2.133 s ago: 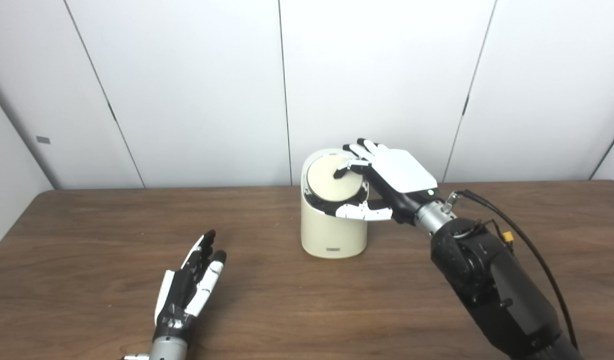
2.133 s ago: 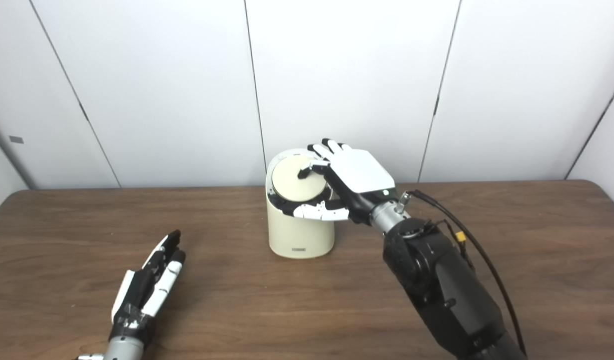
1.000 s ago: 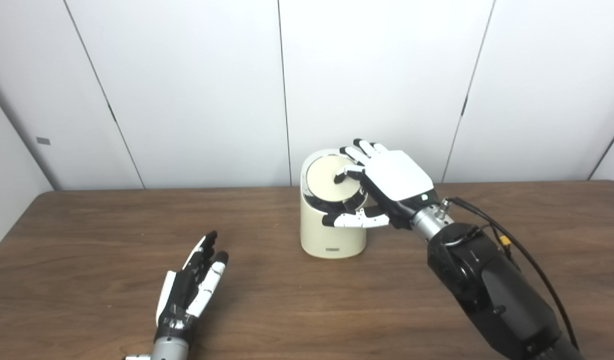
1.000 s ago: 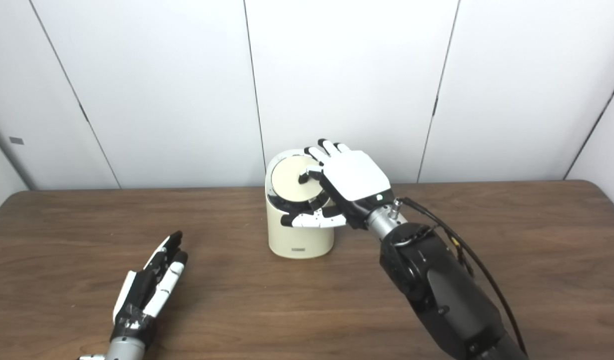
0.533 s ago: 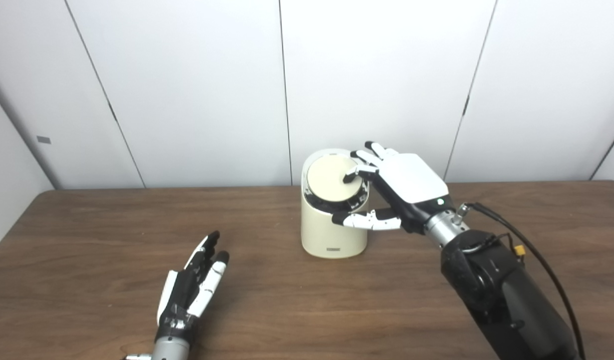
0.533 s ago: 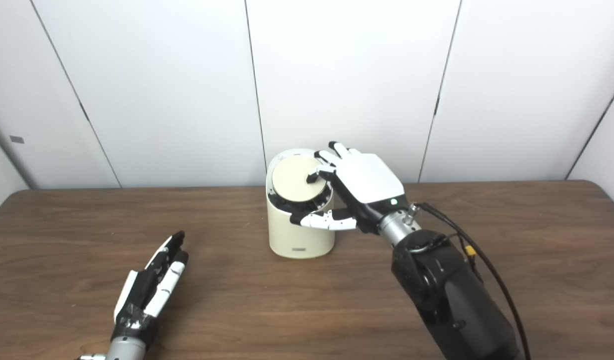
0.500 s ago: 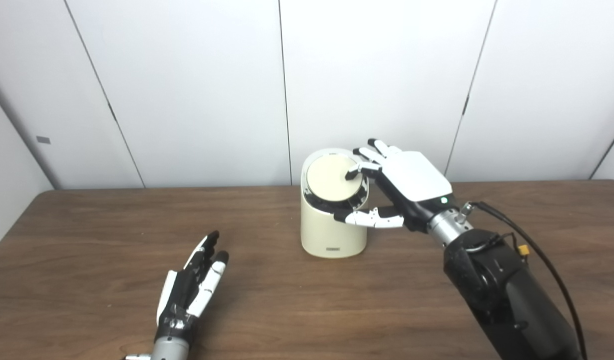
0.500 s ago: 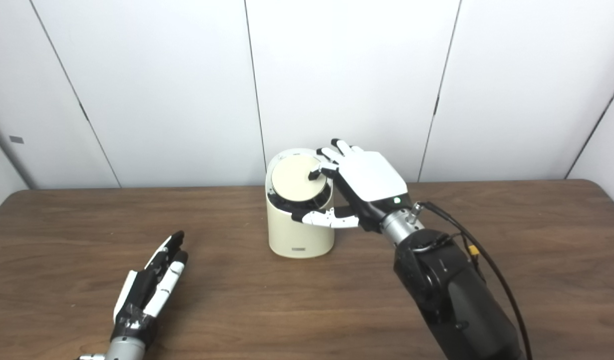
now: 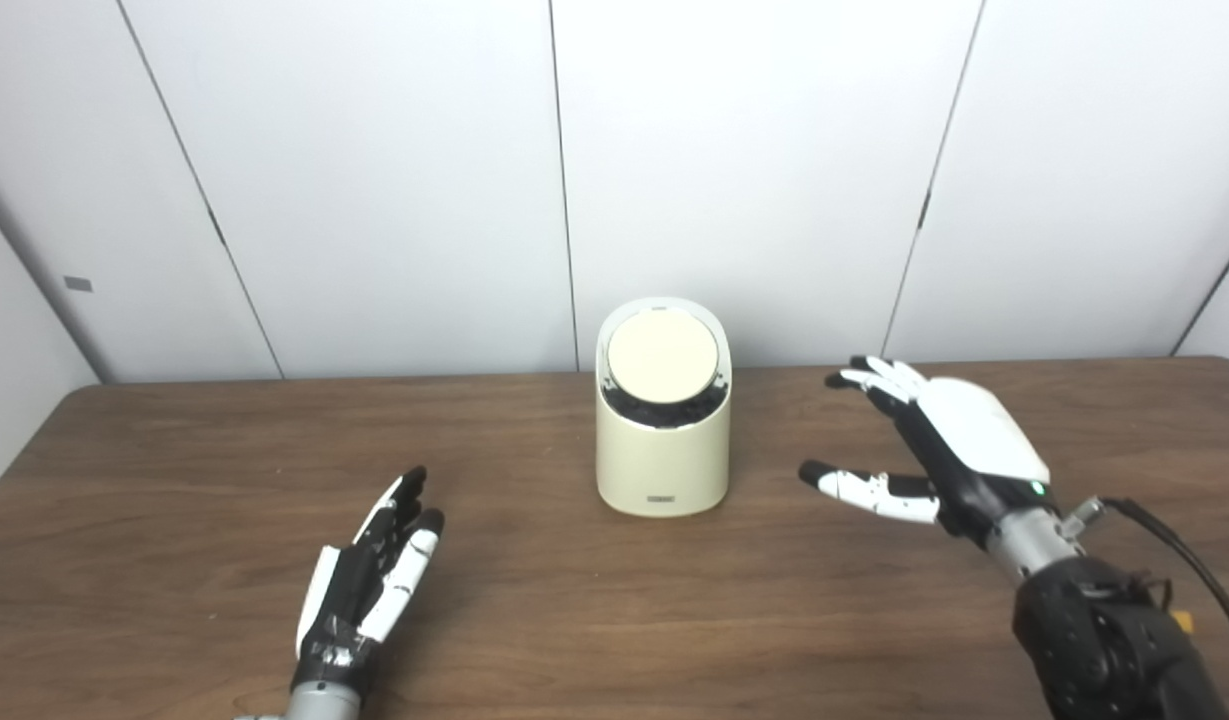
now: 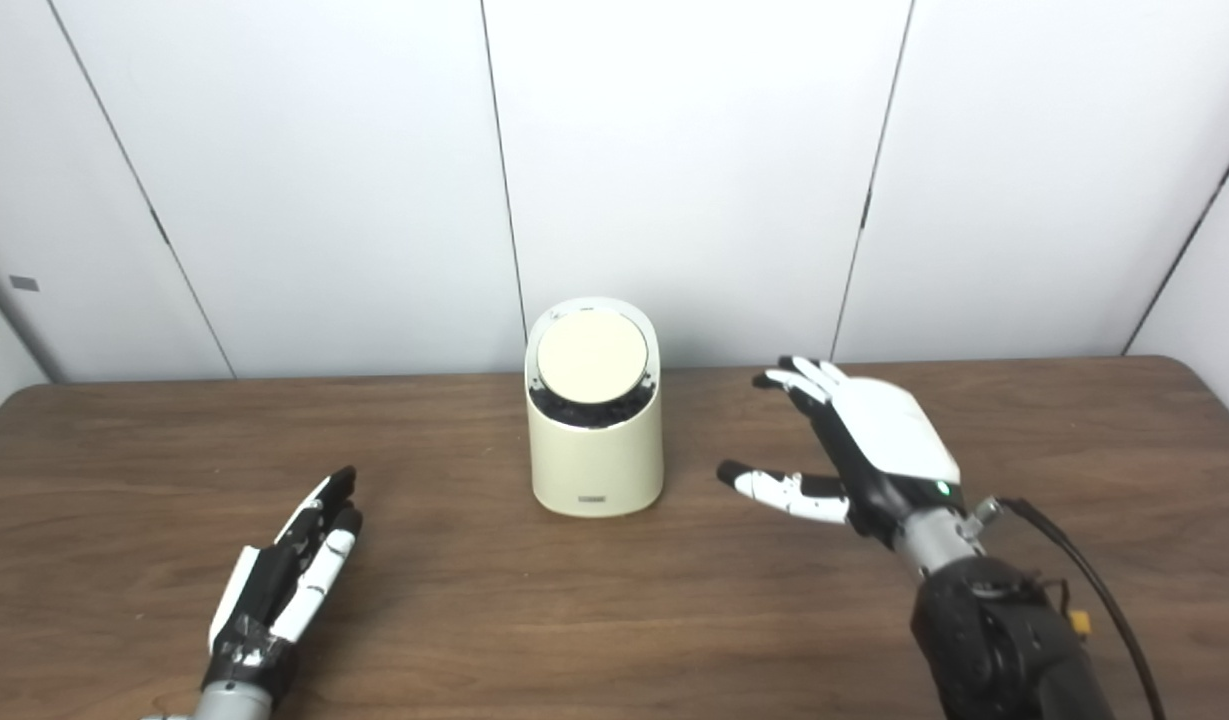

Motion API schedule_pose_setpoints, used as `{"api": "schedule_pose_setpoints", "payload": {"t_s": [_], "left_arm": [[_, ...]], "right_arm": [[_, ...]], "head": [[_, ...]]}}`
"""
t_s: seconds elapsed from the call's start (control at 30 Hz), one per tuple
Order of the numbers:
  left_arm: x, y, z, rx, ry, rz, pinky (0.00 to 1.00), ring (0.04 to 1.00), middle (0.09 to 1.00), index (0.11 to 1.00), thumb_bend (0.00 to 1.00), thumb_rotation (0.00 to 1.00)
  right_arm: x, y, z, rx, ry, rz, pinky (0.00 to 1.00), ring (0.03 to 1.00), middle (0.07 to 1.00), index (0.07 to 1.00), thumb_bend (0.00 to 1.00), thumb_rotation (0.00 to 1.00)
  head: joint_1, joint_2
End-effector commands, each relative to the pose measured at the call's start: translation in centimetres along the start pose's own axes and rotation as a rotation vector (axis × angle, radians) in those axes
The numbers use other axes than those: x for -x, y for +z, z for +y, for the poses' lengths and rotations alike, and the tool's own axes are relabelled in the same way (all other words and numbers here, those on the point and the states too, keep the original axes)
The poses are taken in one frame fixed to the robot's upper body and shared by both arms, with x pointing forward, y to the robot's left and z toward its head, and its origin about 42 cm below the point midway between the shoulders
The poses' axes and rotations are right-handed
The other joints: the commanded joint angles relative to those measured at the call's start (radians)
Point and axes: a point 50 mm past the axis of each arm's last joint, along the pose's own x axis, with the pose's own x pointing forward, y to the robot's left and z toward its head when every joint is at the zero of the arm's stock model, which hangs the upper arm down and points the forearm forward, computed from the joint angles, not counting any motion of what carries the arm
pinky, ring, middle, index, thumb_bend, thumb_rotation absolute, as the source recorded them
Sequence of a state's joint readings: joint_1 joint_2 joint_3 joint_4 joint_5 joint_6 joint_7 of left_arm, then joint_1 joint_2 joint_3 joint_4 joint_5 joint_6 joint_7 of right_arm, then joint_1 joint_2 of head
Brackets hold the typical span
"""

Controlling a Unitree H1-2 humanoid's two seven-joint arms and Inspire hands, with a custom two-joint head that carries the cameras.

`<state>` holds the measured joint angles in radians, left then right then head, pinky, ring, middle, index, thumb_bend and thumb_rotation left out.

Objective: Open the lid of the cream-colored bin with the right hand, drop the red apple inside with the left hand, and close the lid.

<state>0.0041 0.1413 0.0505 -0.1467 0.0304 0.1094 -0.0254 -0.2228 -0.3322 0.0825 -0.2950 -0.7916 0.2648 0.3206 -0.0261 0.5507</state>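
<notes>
**Both hands open, bin standing shut between them**

Your right hand (image 9: 949,450) is hovering above the brown wooden table (image 9: 614,620) to the right of the cream-colored cylindrical bin (image 9: 662,440), well apart from it and touching nothing. It is spread wide, white back facing up and to the right, thumb sticking out to the left toward the bin, fingers (image 9: 874,375) fanned toward the back wall, and nothing is sitting in its grasp.

The bin is standing upright at the middle of the table, toward the far edge, near the white panelled wall (image 9: 374,180). Its round cream lid (image 9: 662,357) is lying flat in the slanted top, tilted toward you, with a dark gap showing along its lower rim.

Your left hand (image 10: 274,585) is hovering above the near left of the table, well away from the bin, palm turned inward, fingers straight and lying close together, pointing up and to the right. It is holding nothing either.

The red apple is showing in neither eye view.
</notes>
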Motion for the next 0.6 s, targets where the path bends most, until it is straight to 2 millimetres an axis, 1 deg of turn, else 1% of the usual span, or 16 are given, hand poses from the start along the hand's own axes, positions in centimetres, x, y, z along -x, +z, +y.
{"api": "schedule_pose_setpoints", "payload": {"t_s": [0.0,0.07,0.1,0.13,0.23,0.27,0.33,0.4,0.47,0.5,0.57], "left_arm": [[0.3,0.9,1.0,-0.023,0.001,-0.042,0.95,0.98,0.986,0.968,0.5,0.69],[0.9,0.9,1.6,-0.014,0.0,-0.046,0.97,0.989,0.991,0.993,0.52,0.69],[1.5,0.8,1.9,-0.012,0.002,-0.044,0.97,0.989,0.992,0.995,0.52,0.69],[1.9,0.5,2.1,-0.011,0.004,-0.042,0.97,0.996,0.997,0.998,0.5,0.7],[3.1,-0.3,2.5,0.014,0.023,-0.041,0.98,1.0,1.0,1.0,0.51,0.72],[3.5,-0.6,2.5,0.032,0.032,-0.042,0.99,1.0,1.0,1.0,0.52,0.72],[4.0,-1.1,2.5,0.048,0.04,-0.045,1.0,1.0,1.0,1.0,0.52,0.73],[4.8,-1.7,2.4,0.052,0.042,-0.051,1.0,0.996,1.0,1.0,0.53,0.74],[5.4,-2.1,2.3,0.057,0.047,-0.057,1.0,0.995,1.0,1.0,0.53,0.74],[5.7,-2.3,2.3,0.057,0.052,-0.062,1.0,0.994,1.0,1.0,0.53,0.74],[6.4,-2.9,2.5,0.049,0.068,-0.067,1.0,0.989,1.0,1.0,0.53,0.74]], "right_arm": [[-0.1,0.0,-0.9,-0.074,-0.052,-0.03,0.87,0.962,0.957,0.904,0.5,0.77],[0.7,-1.0,0.2,-0.165,-0.04,-0.016,0.87,0.958,0.963,0.922,0.46,0.78],[1.2,-1.5,1.0,-0.218,-0.033,-0.004,0.87,0.958,0.963,0.923,0.46,0.78],[1.6,-1.8,1.6,-0.265,-0.028,0.002,0.87,0.953,0.965,0.932,0.46,0.85],[2.6,-2.2,3.3,-0.398,-0.022,0.022,0.87,0.933,0.961,0.94,0.46,0.96],[3.0,-2.3,3.8,-0.444,-0.028,0.029,0.86,0.927,0.958,0.938,0.46,0.98],[3.5,-2.3,4.5,-0.509,-0.042,0.034,0.86,0.916,0.951,0.933,0.48,1.0],[4.3,-2.4,5.7,-0.666,-0.064,0.052,0.88,0.927,0.952,0.934,0.5,1.0],[4.7,-2.3,6.5,-0.764,-0.084,0.065,0.89,0.939,0.957,0.936,0.5,1.0],[4.9,-2.2,6.9,-0.776,-0.091,0.069,0.88,0.939,0.957,0.936,0.51,1.0],[5.4,-2.3,7.4,-0.712,-0.096,0.067,0.86,0.926,0.951,0.935,0.5,1.0]], "head": [[-0.001,0.003],[-0.004,0.005],[-0.008,0.006],[-0.009,0.007],[-0.018,0.011],[-0.019,0.01],[-0.022,0.014],[-0.025,0.015],[-0.025,0.017],[-0.024,0.023],[-0.026,0.026]]}}
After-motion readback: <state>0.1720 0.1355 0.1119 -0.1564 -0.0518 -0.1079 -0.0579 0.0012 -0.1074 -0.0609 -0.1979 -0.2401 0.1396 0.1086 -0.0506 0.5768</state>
